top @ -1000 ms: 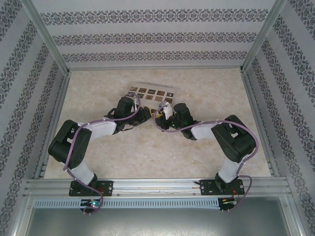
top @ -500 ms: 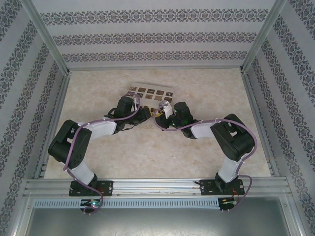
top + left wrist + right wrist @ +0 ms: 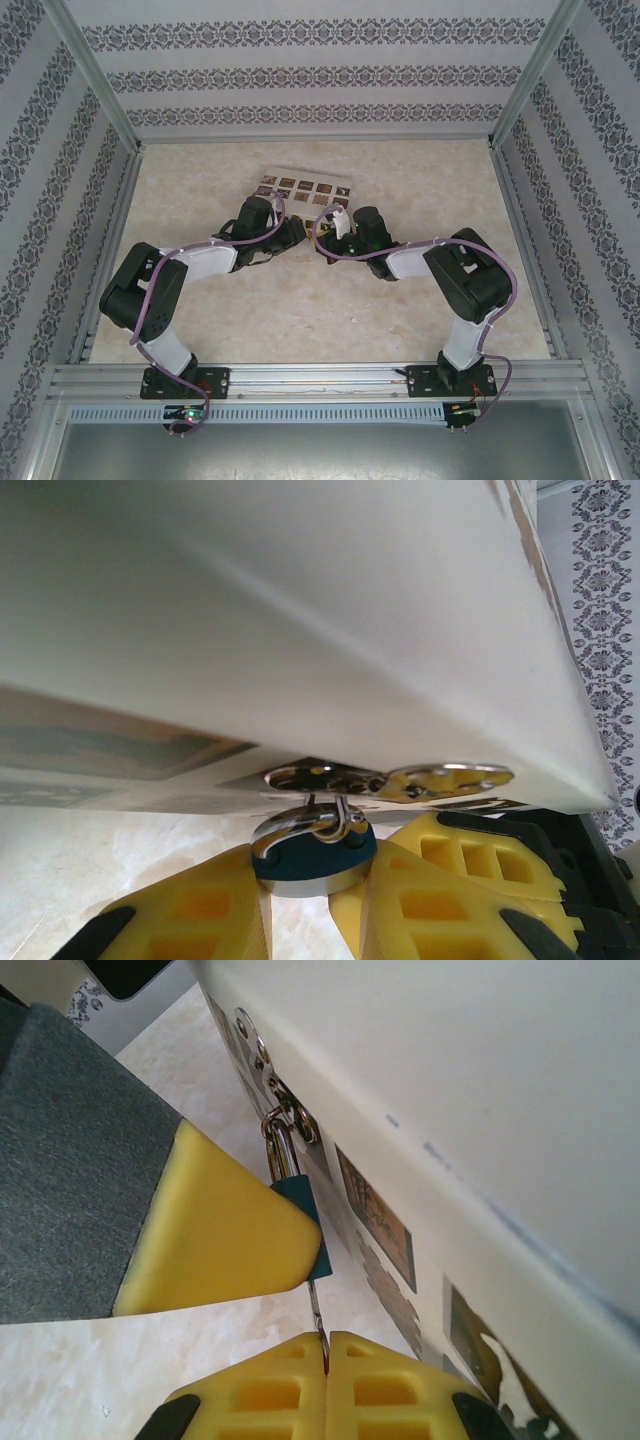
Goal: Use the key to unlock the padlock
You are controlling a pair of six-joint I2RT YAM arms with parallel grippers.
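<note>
The padlock [image 3: 312, 855], a small blue body with a silver shackle [image 3: 305, 825], hangs from the metal hasp [image 3: 390, 778] on the cream box [image 3: 305, 190]. My left gripper [image 3: 312, 885] is shut on the padlock body, one yellow finger on each side. In the right wrist view the padlock [image 3: 305, 1222] sits behind the left gripper's yellow finger [image 3: 215, 1225]. The key [image 3: 317, 1318], a thin dark sliver, runs from the padlock's underside down into my right gripper [image 3: 327, 1348], which is shut on it. In the top view the left gripper [image 3: 296, 232] and right gripper [image 3: 326, 238] meet at the box's front.
The cream box bears brown picture tiles [image 3: 375, 1215] along its front face. Marble-patterned tabletop [image 3: 300, 310] lies open in front of the arms. Patterned walls [image 3: 320, 75] and metal frame rails [image 3: 300, 378] enclose the workspace.
The right arm's elbow has shifted slightly to the left. Both grippers stay together at the front of the box.
</note>
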